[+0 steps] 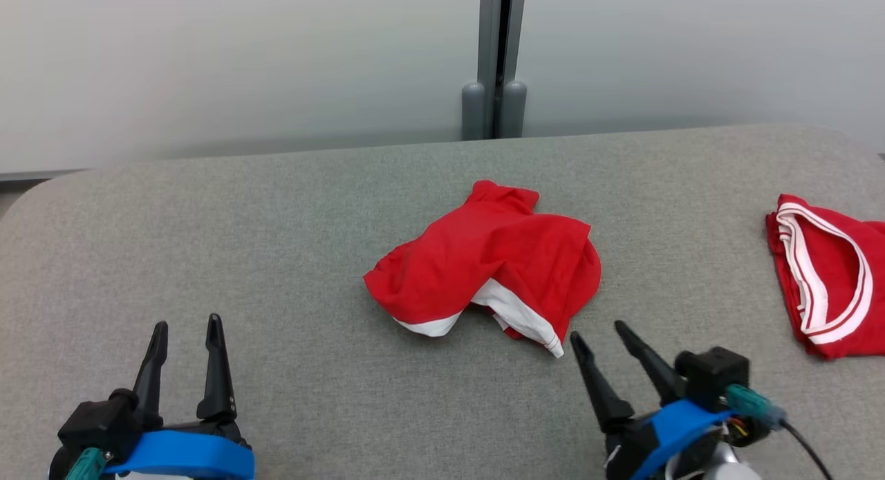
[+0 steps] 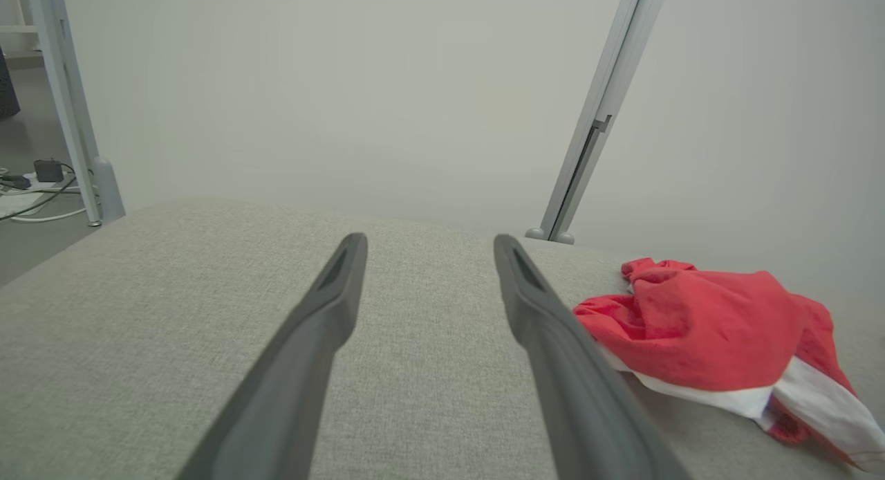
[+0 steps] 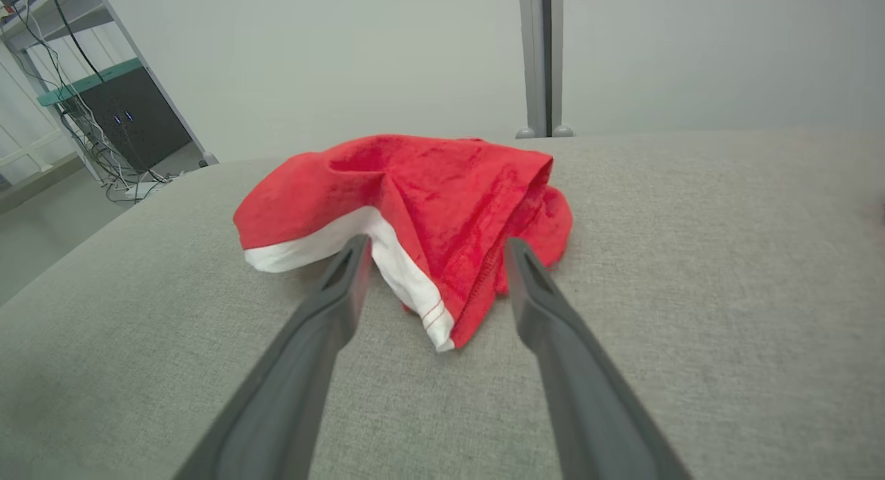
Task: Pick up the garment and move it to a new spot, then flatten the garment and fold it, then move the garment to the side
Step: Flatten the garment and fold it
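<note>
You face a grey fabric-covered table (image 1: 276, 210) backed by pale, evenly lit wall panels (image 1: 207, 51), with a grey post (image 1: 494, 51) on two rounded feet at your 12 o'clock and, off toward 10 o'clock, grey floor (image 3: 41, 245), tangled cables (image 3: 121, 186) and a dark cabinet (image 3: 131, 113) with a teal top.

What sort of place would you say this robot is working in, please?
Most likely a robotics lab or test room rather than a home: a grey fabric-covered table stands against plain pale partition panels joined by a metal post, and a dark equipment cabinet with loose cables sits nearby.
</note>
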You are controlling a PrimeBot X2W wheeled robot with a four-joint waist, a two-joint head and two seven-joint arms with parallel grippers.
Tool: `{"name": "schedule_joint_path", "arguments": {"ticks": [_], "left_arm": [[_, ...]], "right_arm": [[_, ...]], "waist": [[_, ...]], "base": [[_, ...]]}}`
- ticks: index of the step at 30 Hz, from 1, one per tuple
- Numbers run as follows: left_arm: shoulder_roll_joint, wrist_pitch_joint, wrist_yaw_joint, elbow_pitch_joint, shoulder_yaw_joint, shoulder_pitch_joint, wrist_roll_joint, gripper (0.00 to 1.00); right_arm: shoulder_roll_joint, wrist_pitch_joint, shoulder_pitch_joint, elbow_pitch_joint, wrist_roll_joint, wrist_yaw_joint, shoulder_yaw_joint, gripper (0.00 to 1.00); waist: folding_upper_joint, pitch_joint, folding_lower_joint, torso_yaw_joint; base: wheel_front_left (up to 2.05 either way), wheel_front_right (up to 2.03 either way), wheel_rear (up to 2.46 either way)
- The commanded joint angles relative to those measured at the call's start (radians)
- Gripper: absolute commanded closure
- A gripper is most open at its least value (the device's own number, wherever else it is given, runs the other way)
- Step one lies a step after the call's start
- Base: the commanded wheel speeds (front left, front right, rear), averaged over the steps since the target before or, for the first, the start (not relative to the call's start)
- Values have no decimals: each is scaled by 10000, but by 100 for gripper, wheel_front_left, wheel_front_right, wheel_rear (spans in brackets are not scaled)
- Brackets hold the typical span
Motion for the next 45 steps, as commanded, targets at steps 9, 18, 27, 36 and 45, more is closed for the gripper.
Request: {"name": "schedule_joint_path", "arguments": {"ticks": [9,18,27,36,45], "left_arm": [[-148,-45,-201,-47,-70,-574,252,0],[-237,-45,-335,64,-12,-729,356,0],[-374,-45,-354,171,122,-475,384,0],[-402,-46,-396,260,140,-266,411,0],[-418,-46,-385,315,85,6,372,0]], "right_arm": [[268,134,-1789,2834,-666,2,676,0],[340,-432,-2866,4675,-1118,2,385,100],[-502,-1093,-2766,4369,-1849,2,-960,100],[-697,-508,-1714,3491,-2094,2,-1958,0],[-288,-1489,-516,2106,-1438,2,-2379,0]], "waist": [[0,758,0,442],[0,963,0,565],[0,639,0,269],[0,296,0,20],[0,-110,0,-66]], "base": [[0,0,0],[0,0,0],[0,0,0],[0,0,0],[0,0,0]]}}
